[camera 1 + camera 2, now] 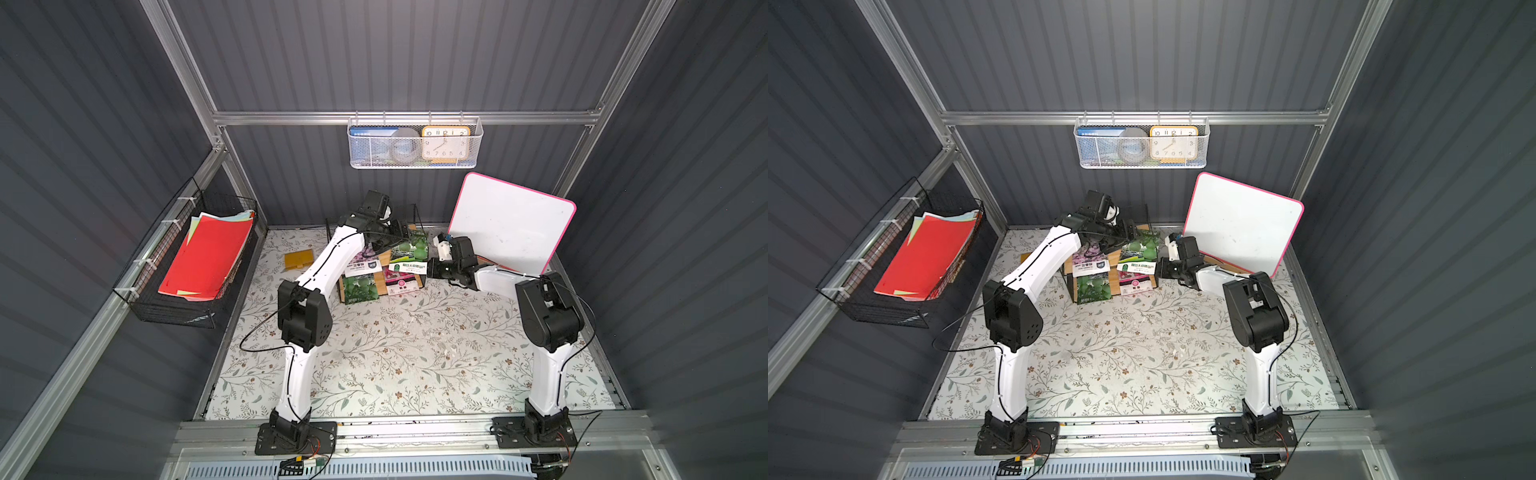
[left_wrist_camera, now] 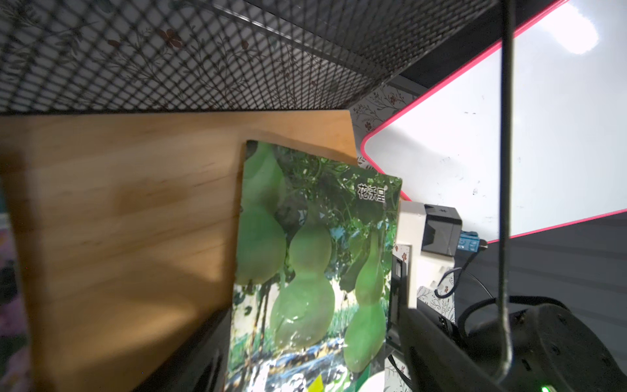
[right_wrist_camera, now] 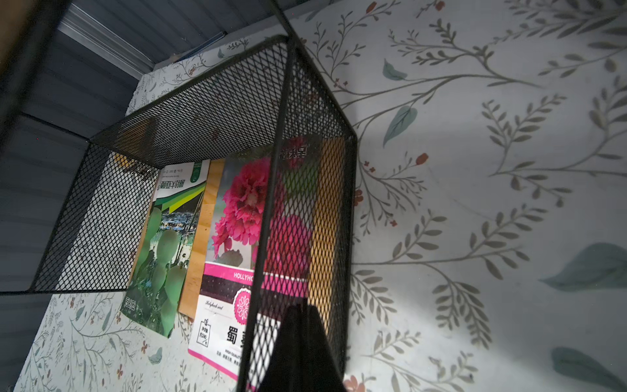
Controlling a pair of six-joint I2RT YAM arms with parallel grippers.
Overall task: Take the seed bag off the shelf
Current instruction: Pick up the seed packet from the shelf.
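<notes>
1. Left wrist view: the left gripper (image 1: 401, 235) hangs over the upper board (image 2: 129, 210) of the shelf (image 1: 417, 214) with its jaws parted. One dark finger (image 2: 207, 356) shows just beside each long edge of the gourd seed bag (image 2: 315, 264).
2. The gourd seed bag lies flat on the upper board, directly below and ahead of the left gripper. The corner on the side towards the right gripper (image 1: 432, 269) overhangs the board's edge.
3. Beyond the left gripper's fingertips stands the shelf's black mesh back (image 2: 203, 61).
4. The right gripper is closed, and nothing is seen between its jaws. Its fingertip (image 3: 298, 346) sits at the outside of the shelf's mesh side panel (image 3: 315, 203). Whether it touches the mesh cannot be told.
5. Right wrist view: ahead of the right gripper, past the mesh, a hollyhock seed bag (image 3: 237, 217) and a second gourd seed bag (image 3: 163, 244) lie side by side on the lower board (image 3: 200, 237). The end of the second gourd seed bag reaches past the board onto the floral table cover (image 3: 475, 169).
6. A pink-rimmed whiteboard (image 1: 511, 224) leans just behind the right gripper's wrist.
</notes>
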